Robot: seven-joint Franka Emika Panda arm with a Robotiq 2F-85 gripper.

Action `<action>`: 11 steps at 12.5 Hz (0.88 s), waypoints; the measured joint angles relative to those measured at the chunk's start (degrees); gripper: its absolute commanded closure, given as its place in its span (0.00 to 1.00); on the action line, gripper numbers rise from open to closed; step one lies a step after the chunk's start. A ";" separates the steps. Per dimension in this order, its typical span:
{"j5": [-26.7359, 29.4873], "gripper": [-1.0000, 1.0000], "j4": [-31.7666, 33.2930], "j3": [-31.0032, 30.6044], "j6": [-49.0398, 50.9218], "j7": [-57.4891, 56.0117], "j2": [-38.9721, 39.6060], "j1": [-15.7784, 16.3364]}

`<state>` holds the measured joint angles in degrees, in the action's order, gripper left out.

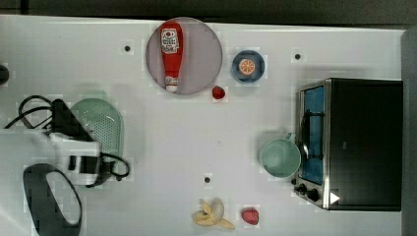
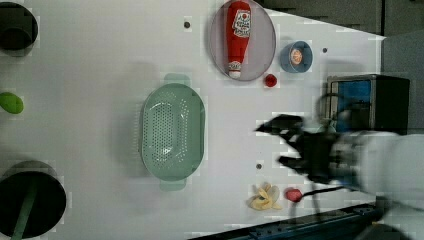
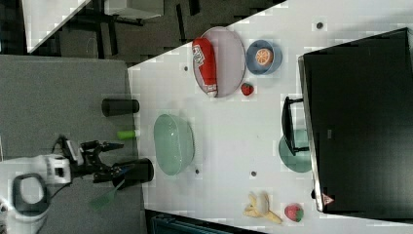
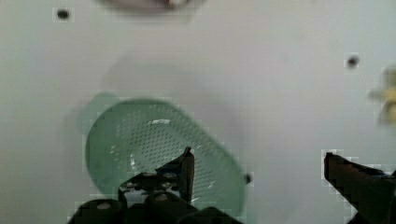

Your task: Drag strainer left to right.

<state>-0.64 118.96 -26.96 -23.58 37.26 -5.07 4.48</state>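
Strainer (image 4: 163, 161) lies lower left in the wrist view, partly beneath the spread, empty gripper (image 4: 257, 161).

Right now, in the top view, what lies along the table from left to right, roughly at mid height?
strainer → ketchup bottle → small red strawberry → orange slice bowl → cup → toaster oven

My arm (image 1: 29, 147) is glossy white with black joint covers; my gripper (image 2: 282, 142) is black; dark cables (image 1: 29, 110) loop off the wrist.
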 measured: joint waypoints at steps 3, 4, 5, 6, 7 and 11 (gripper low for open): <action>-0.39 0.00 1.34 -4.13 -7.22 15.02 8.02 0.95; -0.50 0.00 1.34 -4.46 -9.57 18.77 10.30 1.04; -1.04 0.00 1.23 -4.69 -11.33 22.94 12.32 1.07; -1.89 0.00 1.01 -5.47 -12.73 26.41 14.50 0.77; -2.53 0.00 0.78 -6.11 -15.83 29.60 17.34 0.59; -2.38 0.00 1.79 -5.47 -28.90 35.87 29.81 0.94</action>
<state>-3.02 120.75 -32.42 -52.48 73.13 24.73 5.42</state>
